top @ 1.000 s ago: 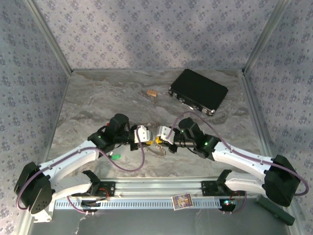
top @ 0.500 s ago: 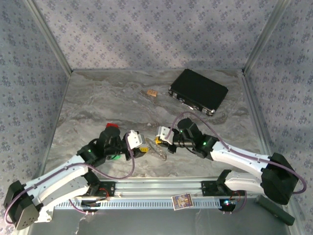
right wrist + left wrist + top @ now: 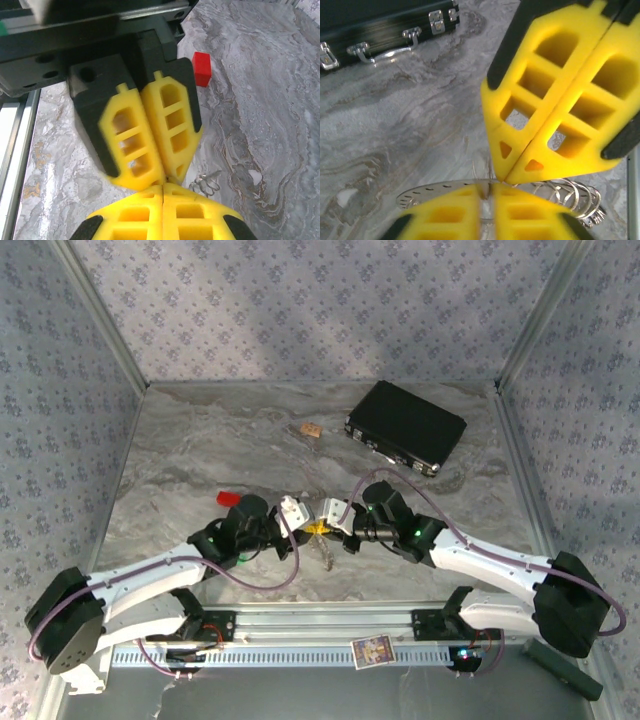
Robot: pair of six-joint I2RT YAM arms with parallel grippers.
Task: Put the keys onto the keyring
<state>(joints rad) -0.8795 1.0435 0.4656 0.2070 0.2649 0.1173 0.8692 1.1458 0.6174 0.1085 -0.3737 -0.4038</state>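
Two grippers, tip to tip over the near-middle of the table (image 3: 190,455). Left gripper (image 3: 487,194): pads almost together, a small gap. Right gripper (image 3: 163,192): pads together. Their tips almost touch each other nose-on.

Keyring (image 3: 436,192) sits right at that meeting point. In my left wrist view its flat, perforated band runs in from the left and ends at my left fingertips; the right gripper's tips come down just above it. Can't tell if the band's edge is actually pinched by either pair or just passing behind. A bunch of wire loops (image 3: 570,196) hangs off the ring on the other side of the tips. From the top camera the ring shows just on the near side of the two tips.

Further out: red block (image 3: 201,68) beside my left arm, black case (image 3: 405,427) well apart at the far right, small tan piece (image 3: 310,428) left of it.
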